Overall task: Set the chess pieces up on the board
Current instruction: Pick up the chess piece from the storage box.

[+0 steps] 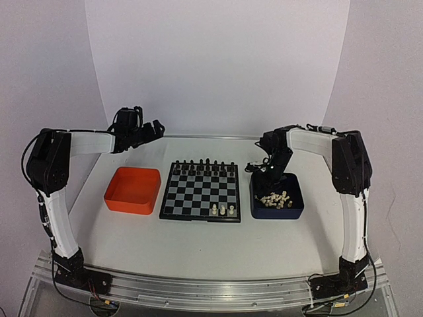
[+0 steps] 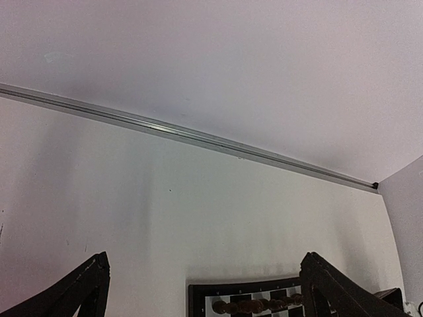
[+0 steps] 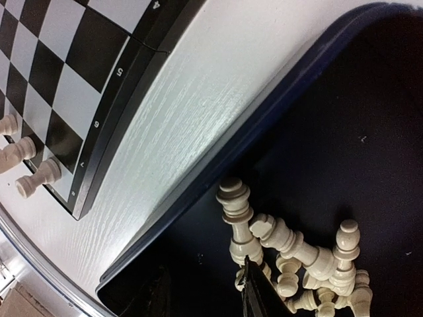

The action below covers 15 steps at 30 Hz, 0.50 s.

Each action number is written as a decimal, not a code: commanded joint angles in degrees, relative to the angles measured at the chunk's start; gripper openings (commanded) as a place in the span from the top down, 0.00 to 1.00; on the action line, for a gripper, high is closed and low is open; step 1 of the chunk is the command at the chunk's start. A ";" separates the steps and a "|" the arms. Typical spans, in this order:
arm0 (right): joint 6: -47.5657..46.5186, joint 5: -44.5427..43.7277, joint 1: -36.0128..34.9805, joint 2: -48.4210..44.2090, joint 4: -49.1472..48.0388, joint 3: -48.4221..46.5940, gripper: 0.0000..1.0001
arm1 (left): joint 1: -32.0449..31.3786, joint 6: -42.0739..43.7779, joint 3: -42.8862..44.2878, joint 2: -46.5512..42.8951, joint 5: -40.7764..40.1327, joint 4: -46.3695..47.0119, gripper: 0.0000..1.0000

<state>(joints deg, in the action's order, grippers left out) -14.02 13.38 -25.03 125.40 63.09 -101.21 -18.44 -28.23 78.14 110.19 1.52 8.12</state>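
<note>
Glossy plastic chess pieces (image 3: 238,214), wood-grained table (image 3: 185,132)

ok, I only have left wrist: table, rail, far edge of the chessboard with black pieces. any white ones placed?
Observer: Three cream-white plastic chess pieces stand on the near row of the black-and-silver checkered board, towards its right corner.
Operator: the rest?
Observer: A heap lies in the dark blue square tray, right of the board.
Operator: right arm?
Observer: The right gripper sits low in that tray, jaws apart at the heap.
</note>
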 commanded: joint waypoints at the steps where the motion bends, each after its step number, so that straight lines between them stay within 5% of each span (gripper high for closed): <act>1: 1.69 -1.58 -0.75 -0.16 -2.85 2.57 0.66 | -0.22 1.45 -0.31 -2.51 0.30 2.82 0.00; 15: 3.11 -4.52 -1.89 0.17 -5.99 4.07 0.69 | -0.21 2.11 0.59 -0.82 1.13 3.74 0.00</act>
<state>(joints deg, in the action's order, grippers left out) -11.68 9.90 -25.89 125.49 57.74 -97.90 -18.46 -27.00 77.95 110.19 1.76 9.61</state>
